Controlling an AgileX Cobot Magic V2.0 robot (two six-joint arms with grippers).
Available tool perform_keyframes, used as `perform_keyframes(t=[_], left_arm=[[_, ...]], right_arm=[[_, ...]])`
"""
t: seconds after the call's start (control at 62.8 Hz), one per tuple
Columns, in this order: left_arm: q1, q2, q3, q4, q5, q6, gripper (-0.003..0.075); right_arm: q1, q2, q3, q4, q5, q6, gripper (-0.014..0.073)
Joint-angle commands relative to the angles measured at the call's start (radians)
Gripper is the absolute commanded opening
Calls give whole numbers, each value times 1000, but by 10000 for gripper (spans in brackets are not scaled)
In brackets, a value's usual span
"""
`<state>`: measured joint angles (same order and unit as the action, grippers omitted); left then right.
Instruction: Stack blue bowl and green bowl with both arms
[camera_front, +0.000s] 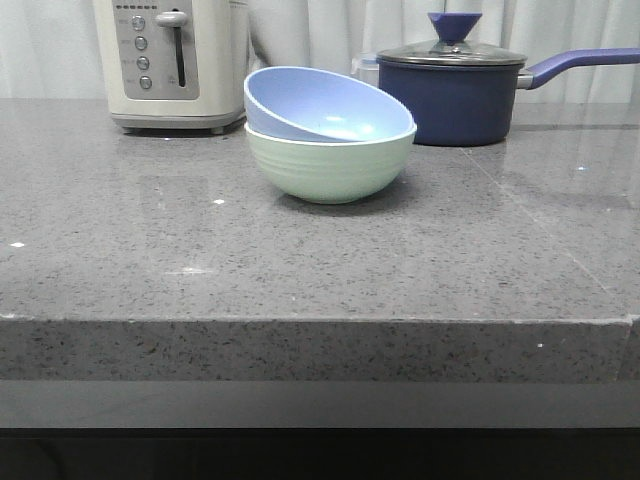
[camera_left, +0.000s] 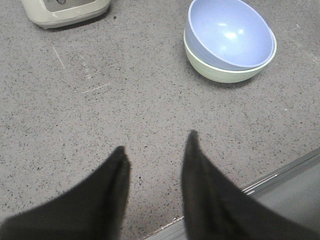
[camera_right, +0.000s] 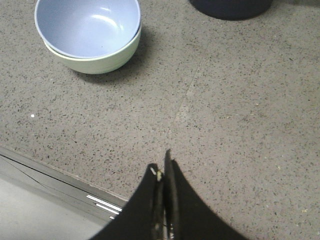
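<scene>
I see the blue bowl (camera_front: 325, 105) nested tilted in the green bowl (camera_front: 330, 165), well apart from my spread left hand (camera_left: 156, 150) and pressed-together right hand (camera_right: 162, 167).

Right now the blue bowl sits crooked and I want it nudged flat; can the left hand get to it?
Probably yes: the left hand is open and empty, with only bare counter between it and the blue bowl.

Open counter (camera_front: 300, 270) fronts the stacked bowls; toaster (camera_front: 170, 60) and saucepan (camera_front: 455, 90) crowd behind.
</scene>
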<state>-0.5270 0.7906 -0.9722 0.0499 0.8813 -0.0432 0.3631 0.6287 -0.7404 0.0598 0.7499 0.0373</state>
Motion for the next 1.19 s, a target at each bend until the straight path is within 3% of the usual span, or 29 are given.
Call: perform_keyframes(t=[0.0, 0.127, 0.557, 0.653, 0.796, 0.955, 1.067, 1.178], left_arm=[[-9, -2, -25, 4, -70, -9, 101], [-9, -2, -25, -1, -68, -9, -19], [-11, -17, -3, -3, -97, -9, -20], [38, -73, 54, 25, -191, -7, -20], [198, -224, 215, 24, -371, -7, -20], [354, -467, 502, -13, -649, -7, -20], [413, -604, 683, -50, -779, -7, -20], [449, -701, 796, -113, -828, -7, -20]], right_arm=[[-1, -2, -23, -7, -76, -4, -54], [-1, -2, -23, -7, -75, -4, -54], [-1, -2, -23, -7, -75, -4, -54], [-1, -2, -23, -6, -74, -4, -54], [-1, -2, -23, -6, -75, -4, -54], [-1, -2, -23, -6, -75, -4, -54], [-1, -2, -23, -6, -75, -4, -54], [-1, -2, -23, -6, -75, -4, -54]])
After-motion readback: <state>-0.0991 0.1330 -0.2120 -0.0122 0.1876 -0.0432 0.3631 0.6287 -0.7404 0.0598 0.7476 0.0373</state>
